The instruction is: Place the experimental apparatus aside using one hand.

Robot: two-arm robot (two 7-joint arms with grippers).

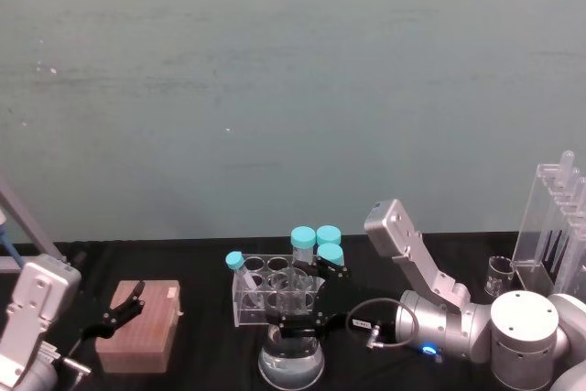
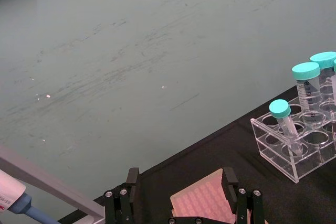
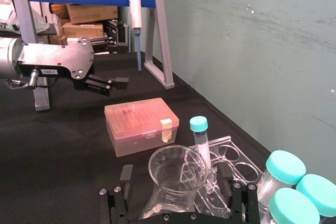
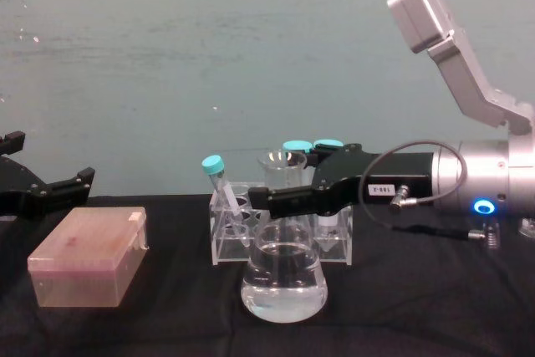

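The conical flask (image 4: 284, 277), holding clear liquid, stands on the black table in front of a tube rack. My right gripper (image 4: 280, 194) reaches in from the right at the height of its neck. In the right wrist view the flask's mouth (image 3: 176, 169) lies between the fingers (image 3: 126, 176) with a gap on each side, so the gripper (image 3: 176, 174) is open. At the far right stand the tall acrylic stand (image 1: 554, 226) and the small glass beaker (image 1: 499, 274). My left gripper (image 1: 124, 304) hovers open over a pink box.
A clear tube rack (image 1: 275, 292) with teal-capped tubes stands directly behind the flask. A pink tip box (image 4: 88, 255) lies at the left. A pipette on a grey and blue stand (image 3: 152, 30) is at the far left. The wall runs close behind the table.
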